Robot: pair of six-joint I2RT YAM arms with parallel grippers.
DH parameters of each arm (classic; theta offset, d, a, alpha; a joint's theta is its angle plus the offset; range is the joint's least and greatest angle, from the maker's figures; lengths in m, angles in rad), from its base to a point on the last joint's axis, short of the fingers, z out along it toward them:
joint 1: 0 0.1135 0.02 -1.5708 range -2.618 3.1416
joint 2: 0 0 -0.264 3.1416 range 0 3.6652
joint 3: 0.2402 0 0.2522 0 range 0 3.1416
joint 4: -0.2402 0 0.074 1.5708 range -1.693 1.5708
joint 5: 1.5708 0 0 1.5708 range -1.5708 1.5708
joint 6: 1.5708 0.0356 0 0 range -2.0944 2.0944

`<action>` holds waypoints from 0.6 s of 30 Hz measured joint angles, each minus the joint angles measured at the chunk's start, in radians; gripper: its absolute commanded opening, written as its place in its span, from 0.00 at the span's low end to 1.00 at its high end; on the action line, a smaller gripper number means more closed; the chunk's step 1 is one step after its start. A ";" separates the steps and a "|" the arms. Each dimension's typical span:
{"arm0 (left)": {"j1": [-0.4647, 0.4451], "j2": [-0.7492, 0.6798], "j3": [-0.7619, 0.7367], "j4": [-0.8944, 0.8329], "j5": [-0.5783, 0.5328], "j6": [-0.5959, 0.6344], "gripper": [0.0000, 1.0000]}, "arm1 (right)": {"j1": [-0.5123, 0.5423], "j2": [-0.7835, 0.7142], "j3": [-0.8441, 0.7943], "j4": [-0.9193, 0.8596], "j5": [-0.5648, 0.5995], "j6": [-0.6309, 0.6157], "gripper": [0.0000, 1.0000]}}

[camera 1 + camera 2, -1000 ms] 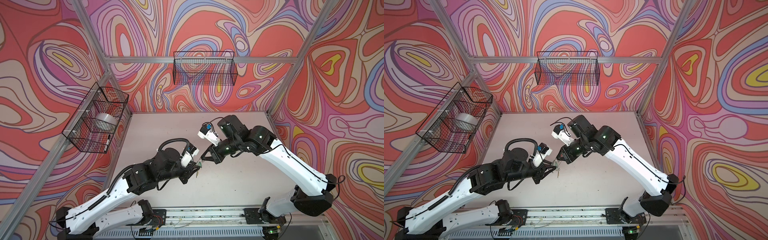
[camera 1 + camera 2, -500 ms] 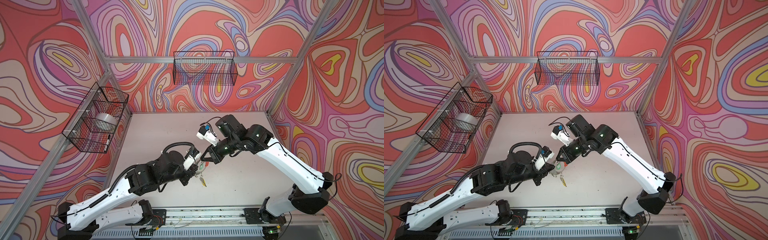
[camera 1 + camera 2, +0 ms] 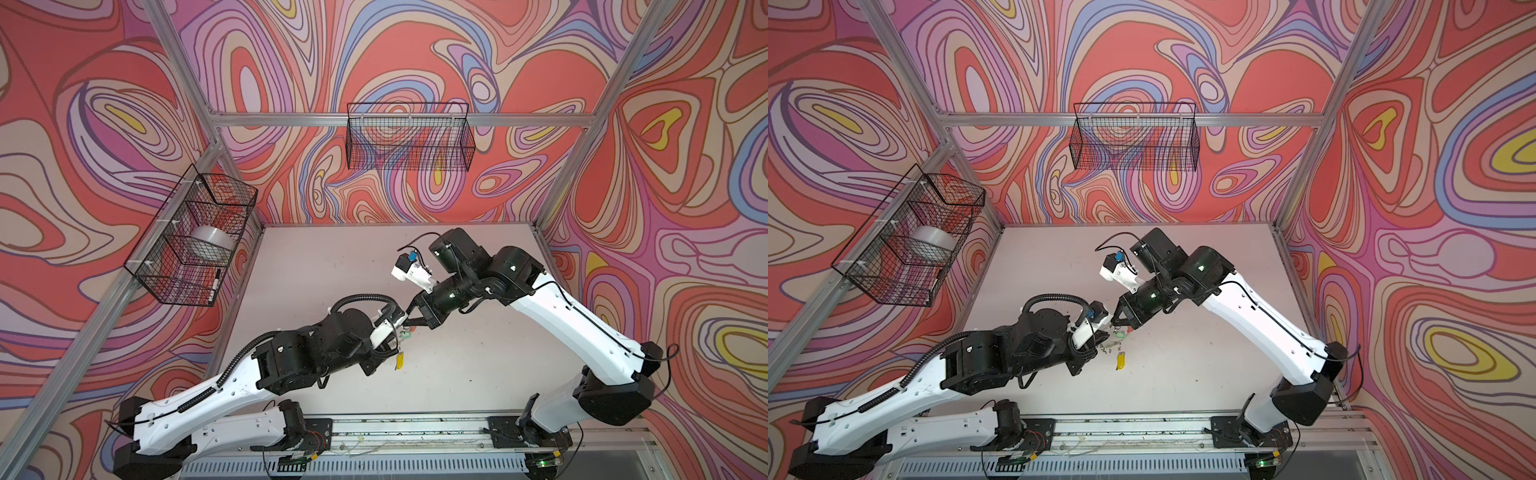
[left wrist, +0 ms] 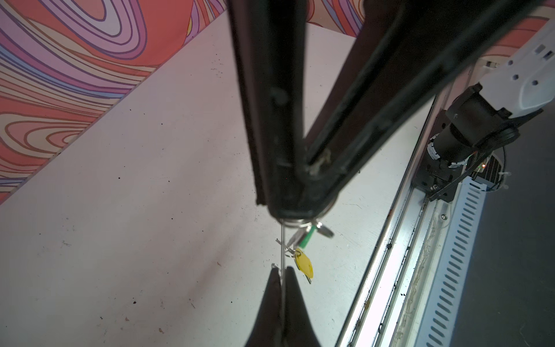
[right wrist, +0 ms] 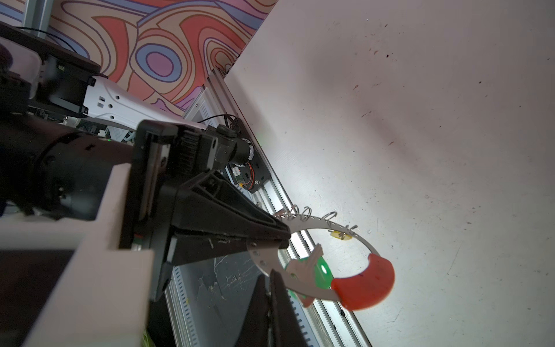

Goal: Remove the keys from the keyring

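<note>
Over the middle of the table [image 3: 332,266], a little toward its near edge, the keyring [image 5: 262,257] is held up between both arms. The left gripper [image 4: 282,279] reaches in from the left with its jaws pressed together on the flat grey plate. The left wrist view shows that plate edge-on, as a thin line running between the fingertips. The right gripper [image 5: 270,275] comes in from the far right and is likewise clamped on the plate. Its grip is just beside the left one's (the two sets of fingertips are close but apart, with a short stretch of bare grey plate between them).

The ring's red segment [image 5: 368,285] is on the side away from both grips. Several small split rings [image 5: 330,215] stand along the outer edge of the grey arc.

Both keys are on the ring. The green-tagged key [image 5: 321,272] lies across the ring's opening, and its tag is close against the plate beside the red segment. The yellow-tagged key [image 3: 400,360] dangles from the ring, and in both top views it is just nearer than the grippers.

A wire basket [image 3: 191,241] on the left wall holds a white bowl. A second wire basket [image 3: 409,141] hangs on the far wall.
</note>
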 measured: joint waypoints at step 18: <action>-0.018 0.001 0.027 -0.043 -0.013 0.058 0.00 | 0.000 0.042 0.047 0.003 -0.021 0.008 0.00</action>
